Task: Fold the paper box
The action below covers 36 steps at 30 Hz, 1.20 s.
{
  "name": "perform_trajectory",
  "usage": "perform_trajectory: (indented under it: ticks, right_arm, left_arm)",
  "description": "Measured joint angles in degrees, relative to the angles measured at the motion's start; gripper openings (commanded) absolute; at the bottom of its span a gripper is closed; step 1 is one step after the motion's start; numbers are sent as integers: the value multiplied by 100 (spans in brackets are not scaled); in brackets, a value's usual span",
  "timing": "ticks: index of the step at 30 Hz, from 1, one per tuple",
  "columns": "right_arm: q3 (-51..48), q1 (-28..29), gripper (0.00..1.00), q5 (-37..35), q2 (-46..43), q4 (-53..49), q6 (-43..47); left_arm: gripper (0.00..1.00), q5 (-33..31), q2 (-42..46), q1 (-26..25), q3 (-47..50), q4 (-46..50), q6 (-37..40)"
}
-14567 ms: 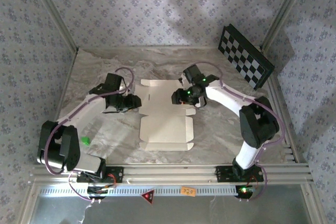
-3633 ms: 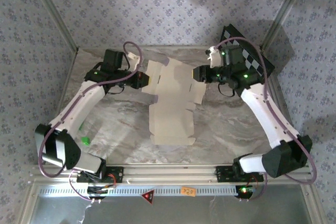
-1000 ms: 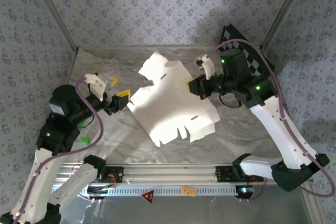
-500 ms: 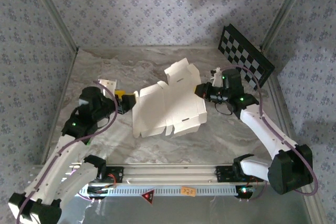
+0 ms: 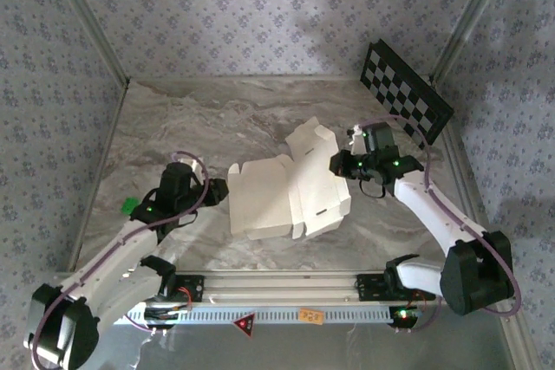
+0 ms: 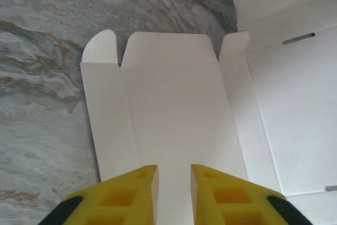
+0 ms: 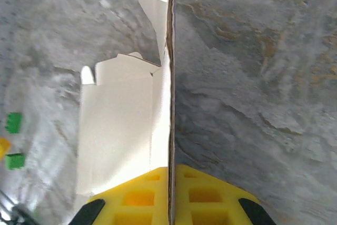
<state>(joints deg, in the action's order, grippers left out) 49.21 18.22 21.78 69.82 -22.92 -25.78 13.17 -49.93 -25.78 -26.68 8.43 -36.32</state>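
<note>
The paper box (image 5: 286, 190) is a cream-white die-cut sheet, partly creased, lying in the middle of the table with its far right flap raised. My right gripper (image 5: 335, 165) is shut on the sheet's right edge. In the right wrist view the card (image 7: 121, 125) runs edge-on between the yellow fingers of that gripper (image 7: 171, 168). My left gripper (image 5: 218, 190) sits at the sheet's left edge. In the left wrist view its gripper (image 6: 174, 169) hovers over the flat panel (image 6: 174, 109) with a narrow gap between the fingers and nothing in it.
The marbled grey table (image 5: 199, 119) is walled in by patterned panels. A black-and-white checkerboard panel (image 5: 406, 91) leans at the back right. A small green block (image 5: 128, 206) lies left of my left arm, and green blocks (image 7: 13, 122) lie on the table in the right wrist view.
Both arms have come up slightly and the sheet has dropped from mid-air onto the table. My left gripper has moved in to the sheet's left edge and its jaws have narrowed.
</note>
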Motion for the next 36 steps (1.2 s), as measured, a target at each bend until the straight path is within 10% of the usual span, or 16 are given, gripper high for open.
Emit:
perform_trajectory:
  ticks: [19, 36]
  right_arm:
    - [1491, 1587, 0, -2400, 1056, -1298, 699]
    - [2286, 2315, 0, -3106, 1906, -1681, 984]
  left_arm:
    - [13, 50, -2083, -780, 2, -1202, -389]
    - [12, 50, -2747, -951, 28, -1515, -485]
